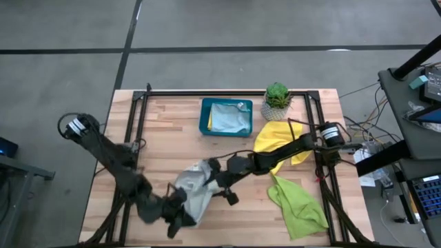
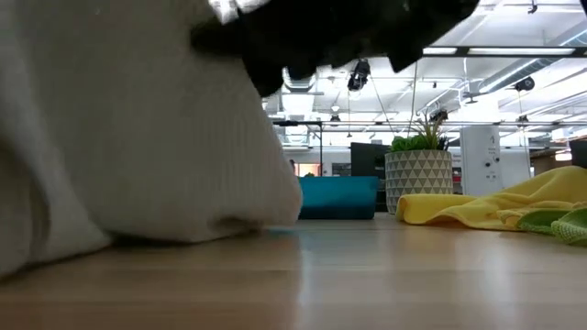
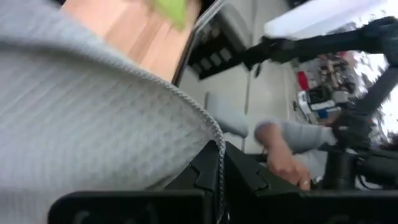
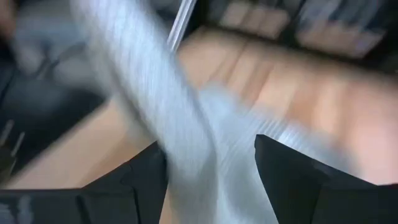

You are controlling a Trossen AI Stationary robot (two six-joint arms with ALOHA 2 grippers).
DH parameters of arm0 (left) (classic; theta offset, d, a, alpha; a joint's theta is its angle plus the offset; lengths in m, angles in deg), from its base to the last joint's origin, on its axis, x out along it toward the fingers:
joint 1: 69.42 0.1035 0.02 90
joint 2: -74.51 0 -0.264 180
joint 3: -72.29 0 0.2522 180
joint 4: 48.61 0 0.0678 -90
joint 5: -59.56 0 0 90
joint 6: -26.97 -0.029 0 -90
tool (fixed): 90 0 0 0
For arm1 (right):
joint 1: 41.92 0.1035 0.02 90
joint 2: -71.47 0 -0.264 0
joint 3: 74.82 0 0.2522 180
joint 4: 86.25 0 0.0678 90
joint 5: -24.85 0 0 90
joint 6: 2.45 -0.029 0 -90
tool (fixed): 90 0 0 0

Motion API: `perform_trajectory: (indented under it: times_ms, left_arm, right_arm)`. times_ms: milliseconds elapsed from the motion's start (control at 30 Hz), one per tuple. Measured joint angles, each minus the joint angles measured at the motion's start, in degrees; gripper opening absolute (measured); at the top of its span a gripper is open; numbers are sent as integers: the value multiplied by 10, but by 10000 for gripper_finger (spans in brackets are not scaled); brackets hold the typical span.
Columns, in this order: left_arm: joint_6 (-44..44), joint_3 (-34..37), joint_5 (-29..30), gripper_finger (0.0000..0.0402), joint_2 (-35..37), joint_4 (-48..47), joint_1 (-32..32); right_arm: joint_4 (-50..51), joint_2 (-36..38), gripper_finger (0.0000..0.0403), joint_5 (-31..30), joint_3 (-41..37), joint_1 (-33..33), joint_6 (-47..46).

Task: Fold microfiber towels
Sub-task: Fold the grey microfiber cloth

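Near the front edge of the wooden table [image 1: 165, 138], the pale grey towel [image 1: 194, 189] lay bunched between the two arms. The left tool [image 1: 178, 207] was clamped shut on that towel's near edge, the hem running between its fingers in the left wrist view. The right tool [image 1: 222, 186] reached in from the right with its fingers [image 4: 292, 180] spread wide on either side of a hanging fold of the same cloth; whether they actually gripped it could not be told.

To the right, a lime green towel [image 1: 296, 203] lay crumpled near the front right corner, touching a yellow towel [image 1: 279, 141] spread just beyond it under the right arm. Farther back, a teal tray [image 1: 205, 118] sat with a light blue towel [image 1: 229, 117] folded inside, and a small potted plant [image 1: 277, 102] stood just right of it at the far edge. That made five towels visible: one grey, one green, two yellow, one blue.

The table was pale butcher-block planks framed by black rails, standing on grey floor. The low view showed a large room beyond with ceiling trusses and strip lights. A person's hand [image 3: 287, 163] in a grey sleeve showed off the table in the left wrist view.
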Motion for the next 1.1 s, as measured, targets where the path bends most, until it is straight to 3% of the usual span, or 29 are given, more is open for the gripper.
perform_trajectory:
  times_ms: [167, 333, 433, 667, 933, 1100]
  left_arm:
    - [134, 0, 24, 0, -75, -1, -48]
    - [204, 0, 15, 0, -139, 2, -59]
    - [211, 0, 5, 0, -168, 15, -59]
    - [211, 0, -4, 0, -197, 55, -60]
    - [185, -1, 4, 0, -197, 60, -60]
    - [178, -1, 4, 0, -197, 60, -58]
  right_arm:
    - [210, -10, 219, 24, 38, 2, 21]
    - [360, -9, 219, 18, 59, 7, -2]
    - [353, -6, 219, -17, 60, 8, -17]
    - [256, -6, 219, -190, 60, -7, 0]
    - [218, -7, 219, -188, 45, -51, -23]
    - [169, -39, 219, -140, 29, -62, -39]
